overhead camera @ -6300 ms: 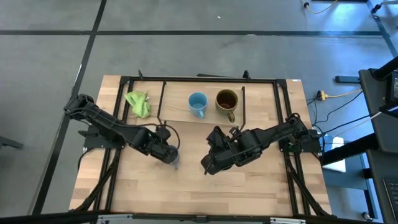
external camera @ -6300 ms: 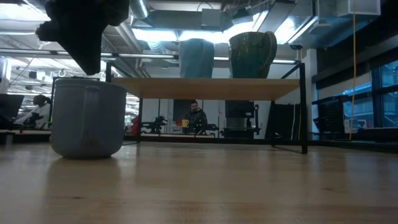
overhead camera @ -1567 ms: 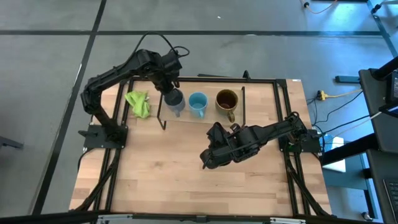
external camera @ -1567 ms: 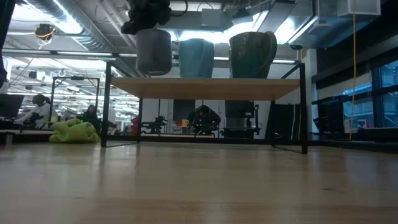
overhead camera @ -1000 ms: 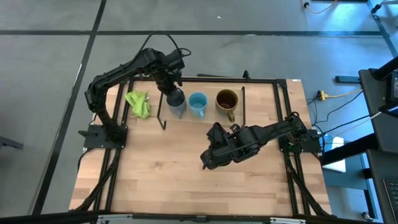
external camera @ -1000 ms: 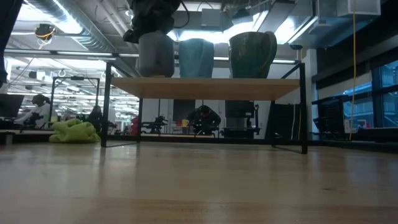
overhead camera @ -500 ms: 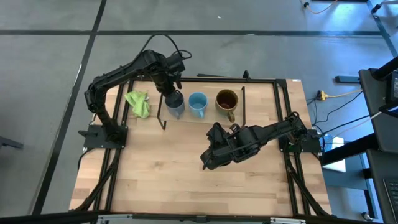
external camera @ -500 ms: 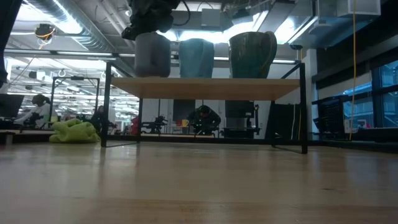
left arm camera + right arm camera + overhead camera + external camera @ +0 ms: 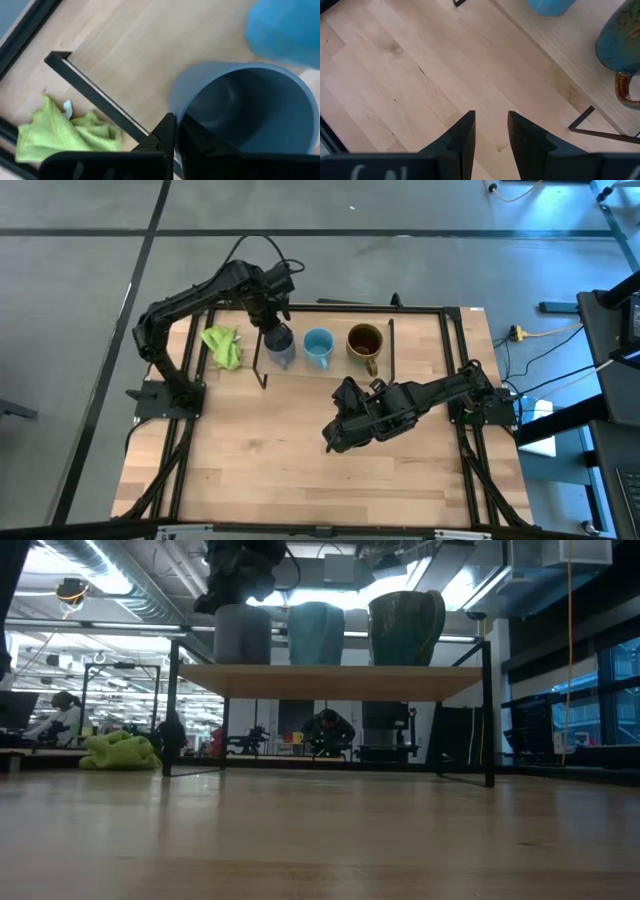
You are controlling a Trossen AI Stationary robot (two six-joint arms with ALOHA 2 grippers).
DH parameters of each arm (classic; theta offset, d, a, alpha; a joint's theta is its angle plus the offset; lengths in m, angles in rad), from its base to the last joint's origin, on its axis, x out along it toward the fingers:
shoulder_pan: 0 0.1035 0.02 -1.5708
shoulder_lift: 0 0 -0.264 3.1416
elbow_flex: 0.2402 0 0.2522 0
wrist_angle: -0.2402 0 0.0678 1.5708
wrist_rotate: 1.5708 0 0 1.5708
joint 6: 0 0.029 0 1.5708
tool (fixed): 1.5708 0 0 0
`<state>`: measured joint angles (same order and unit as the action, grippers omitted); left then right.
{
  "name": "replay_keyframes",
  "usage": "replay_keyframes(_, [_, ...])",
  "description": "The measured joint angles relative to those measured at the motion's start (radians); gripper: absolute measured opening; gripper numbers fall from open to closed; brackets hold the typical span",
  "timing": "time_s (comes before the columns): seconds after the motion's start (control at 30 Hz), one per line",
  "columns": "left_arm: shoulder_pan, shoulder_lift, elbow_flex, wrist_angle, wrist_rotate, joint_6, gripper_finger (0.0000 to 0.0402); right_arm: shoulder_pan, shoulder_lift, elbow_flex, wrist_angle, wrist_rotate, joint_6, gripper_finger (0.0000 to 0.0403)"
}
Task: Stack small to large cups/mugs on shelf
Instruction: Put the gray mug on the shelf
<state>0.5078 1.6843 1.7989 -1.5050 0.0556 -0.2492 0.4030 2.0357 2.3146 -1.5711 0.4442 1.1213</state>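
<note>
The place was a robotics lab or workshop in an open industrial hall. Seen from above, the wooden table (image 9: 300, 470) stood in a black frame on a bare grey concrete floor (image 9: 80, 280) marked with dark lines, with cables and a power strip (image 9: 517, 334) lying beside it. The level view across the table showed exposed ceiling ducts (image 9: 120, 580) and strip lighting, large windows (image 9: 610, 690) along one side, workbenches with further robot arms (image 9: 245, 738) in the distance, and a person (image 9: 325, 730) seated at a bench.
</note>
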Motion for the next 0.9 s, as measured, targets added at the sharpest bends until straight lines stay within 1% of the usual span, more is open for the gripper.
replay_keyframes(0.13, [0.015,-0.047,-0.054,0.047,0.016,0.009,0.0007,0.000,0.000,0.001,0.000,0.000,0.000,0.0116])
replay_keyframes(0.3, [-0.002,-0.094,-0.059,0.079,0.012,-0.009,0.0007,-0.003,0.000,0.001,0.000,0.000,-0.003,0.0116])
replay_keyframes(0.53, [-0.005,-0.096,-0.060,0.022,0.014,-0.012,0.0007,-0.014,0.000,0.001,0.000,0.000,-0.012,0.0116])
replay_keyframes(0.9, [-0.019,-0.085,-0.061,0.031,0.034,-0.030,0.0007,-0.015,0.000,0.001,0.000,0.000,-0.016,0.0116])
